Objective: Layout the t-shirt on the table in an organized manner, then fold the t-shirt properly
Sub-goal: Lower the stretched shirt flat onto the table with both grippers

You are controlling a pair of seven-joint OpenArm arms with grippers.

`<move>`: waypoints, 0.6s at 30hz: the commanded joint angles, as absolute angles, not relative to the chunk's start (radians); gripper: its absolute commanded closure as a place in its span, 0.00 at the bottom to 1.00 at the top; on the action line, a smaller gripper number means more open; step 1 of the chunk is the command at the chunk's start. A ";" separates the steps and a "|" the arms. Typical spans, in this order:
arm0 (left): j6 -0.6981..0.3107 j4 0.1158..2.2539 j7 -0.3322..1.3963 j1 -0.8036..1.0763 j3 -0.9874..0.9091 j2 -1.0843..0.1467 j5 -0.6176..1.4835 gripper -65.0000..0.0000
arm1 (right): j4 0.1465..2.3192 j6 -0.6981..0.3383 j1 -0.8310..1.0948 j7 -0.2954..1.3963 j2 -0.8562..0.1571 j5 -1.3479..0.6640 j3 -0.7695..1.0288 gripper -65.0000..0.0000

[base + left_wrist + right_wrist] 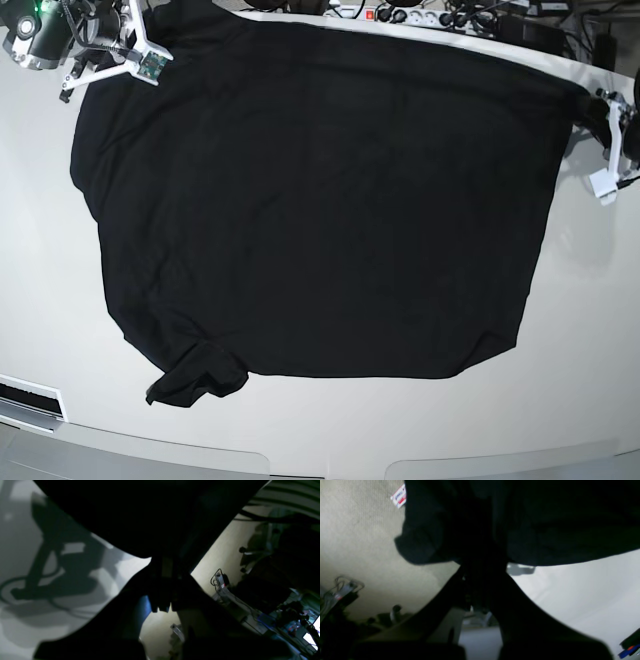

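A: Where does it stand?

B: The plain black soft-fabric t-shirt (310,200) lies spread over the glossy white surface (40,300), near-left sleeve bunched. Each tool, right (480,577) and left (162,572), pinches a far corner.

A: So?

B: Layout is nearly done, I'd judge; no fold made yet.

T-shirt (320,200) covers most of tabletop (40,300). Bare passage: wide left strip, right strip, near edge. Far edge crowded with a power strip and cables (420,14). Right pincer (135,55) occupies far-left corner; left pincer (608,150) at right hem.
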State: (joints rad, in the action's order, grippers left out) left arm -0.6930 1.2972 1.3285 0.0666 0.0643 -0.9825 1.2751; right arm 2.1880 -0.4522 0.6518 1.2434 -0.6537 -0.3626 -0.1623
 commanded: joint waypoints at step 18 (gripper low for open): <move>-0.698 1.343 1.396 0.204 0.052 -1.034 1.277 1.00 | 2.206 -0.384 0.820 1.251 -0.668 -0.304 -0.157 1.00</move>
State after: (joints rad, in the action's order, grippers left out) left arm -0.6930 1.3354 1.3800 0.2077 0.0639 -1.0004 1.2755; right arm 2.1880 -0.3843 0.8131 1.2427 -0.6537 -0.3096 -0.1612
